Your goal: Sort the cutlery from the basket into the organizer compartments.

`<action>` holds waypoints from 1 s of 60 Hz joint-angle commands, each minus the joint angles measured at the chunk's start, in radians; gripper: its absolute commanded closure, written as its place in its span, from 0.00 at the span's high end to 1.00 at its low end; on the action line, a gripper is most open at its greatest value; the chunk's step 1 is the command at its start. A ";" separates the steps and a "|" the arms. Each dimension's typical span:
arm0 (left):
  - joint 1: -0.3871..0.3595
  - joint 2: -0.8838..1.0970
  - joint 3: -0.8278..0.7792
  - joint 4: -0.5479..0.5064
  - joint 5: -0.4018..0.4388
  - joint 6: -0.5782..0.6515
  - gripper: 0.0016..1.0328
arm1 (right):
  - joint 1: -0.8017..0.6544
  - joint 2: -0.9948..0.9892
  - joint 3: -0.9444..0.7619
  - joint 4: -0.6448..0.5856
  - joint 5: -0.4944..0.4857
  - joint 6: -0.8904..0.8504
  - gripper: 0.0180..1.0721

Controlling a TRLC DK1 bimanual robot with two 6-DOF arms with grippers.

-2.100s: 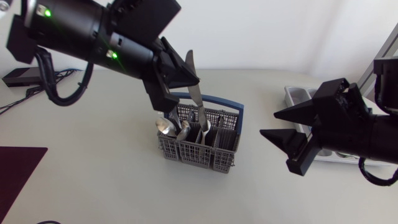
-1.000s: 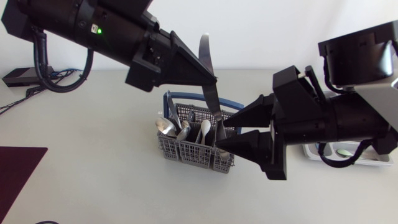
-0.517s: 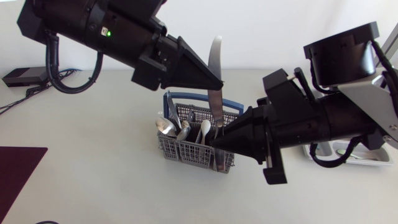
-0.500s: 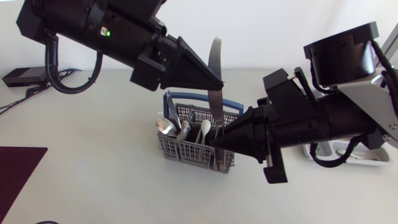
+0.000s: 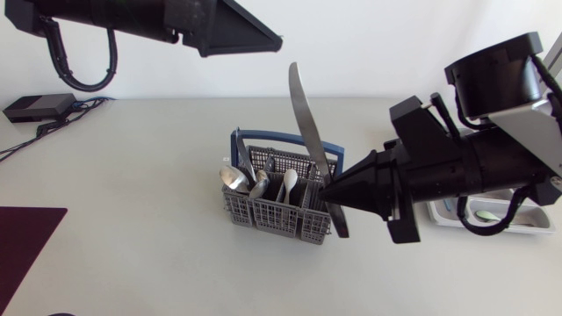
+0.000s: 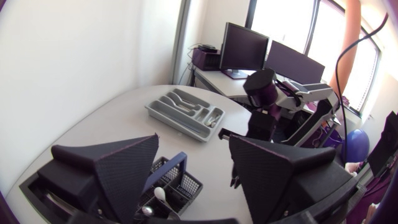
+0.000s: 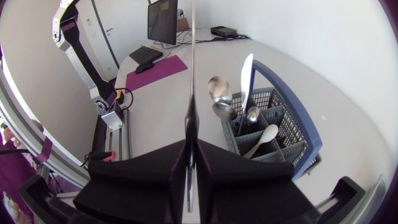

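Knife (image 5: pixel 309 130) now clamped in right end effector (image 5: pixel 332 195); left end effector (image 5: pixel 276 39), released, has withdrawn.

The left gripper (image 6: pixel 193 149) hangs high over the table (image 6: pixel 118 127), its two wedge fingers spread wide with nothing between them. Under it stands the grey basket (image 6: pixel 180 186) with a blue handle (image 6: pixel 171 167), a white spoon (image 6: pixel 160 194) inside. The organizer (image 6: pixel 186 113) lies off to the right of the basket. The right arm (image 6: pixel 264 102) rises beside the basket.

Bright, even daylight, shadows soft and faint on the pale counter (image 5: pixel 132 219), windows (image 6: pixel 326 37) glaring white in the left wrist view
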 commanded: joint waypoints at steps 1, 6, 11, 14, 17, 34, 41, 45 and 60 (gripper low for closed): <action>0.053 -0.023 0.014 0.041 -0.003 -0.070 0.96 | -0.056 -0.039 0.001 -0.017 -0.017 -0.031 0.05; 0.107 -0.025 0.007 0.077 -0.003 -0.105 0.96 | -0.119 -0.061 0.001 -0.039 -0.015 -0.045 0.05; 0.162 -0.026 0.002 0.110 -0.003 -0.143 0.96 | -0.195 -0.076 -0.006 -0.054 -0.015 -0.066 0.05; 0.193 -0.028 0.000 0.130 -0.003 -0.165 0.96 | -0.237 -0.081 -0.009 -0.060 -0.015 -0.082 0.05; 0.214 -0.032 -0.006 0.151 -0.005 -0.182 0.96 | -0.292 -0.084 -0.013 -0.062 -0.012 -0.094 0.05; 0.156 -0.048 -0.052 0.096 -0.138 -0.065 0.96 | -0.692 -0.033 0.017 -0.007 0.048 -0.169 0.05; 0.116 -0.048 -0.078 0.064 -0.220 -0.008 0.96 | -0.817 0.028 0.036 0.075 0.135 -0.174 0.05; 0.090 -0.049 -0.102 0.064 -0.295 0.018 0.96 | -0.858 0.076 0.048 0.130 0.209 -0.177 0.05; -0.017 -0.062 -0.213 0.077 -0.523 0.097 0.96 | -0.999 0.344 0.142 0.269 0.365 -0.195 0.05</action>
